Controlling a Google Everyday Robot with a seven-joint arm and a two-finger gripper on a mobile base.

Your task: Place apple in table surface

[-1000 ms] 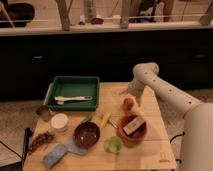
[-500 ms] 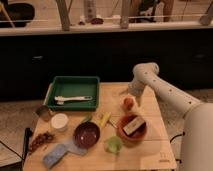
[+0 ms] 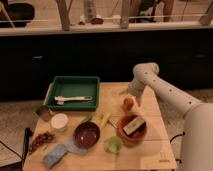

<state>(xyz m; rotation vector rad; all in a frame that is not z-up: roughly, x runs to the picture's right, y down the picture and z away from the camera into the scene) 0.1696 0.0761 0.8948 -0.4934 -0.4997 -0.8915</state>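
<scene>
Nothing has shifted since the earlier frames: the gripper (image 3: 130, 94), open and empty, hangs right over the one apple (image 3: 129, 103) on the table surface (image 3: 152, 150), beside two bowls, one terracotta bowl (image 3: 131, 141) and one dark red bowl (image 3: 86, 135), one green cup (image 3: 114, 145) and one green tray (image 3: 75, 81)

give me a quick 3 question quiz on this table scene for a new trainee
1. True or false: the apple lies inside the green tray.
2. Pick one: the tool is (a) over the tray, (b) just above the apple, toward the far right of the table surface, (c) down in the dark red bowl.
3. Short answer: what lies in the terracotta bowl?

Key
1. False: the apple is at the table surface, well right of the tray.
2. b
3. A boxy rectangular item; what it is cannot be told.
</scene>
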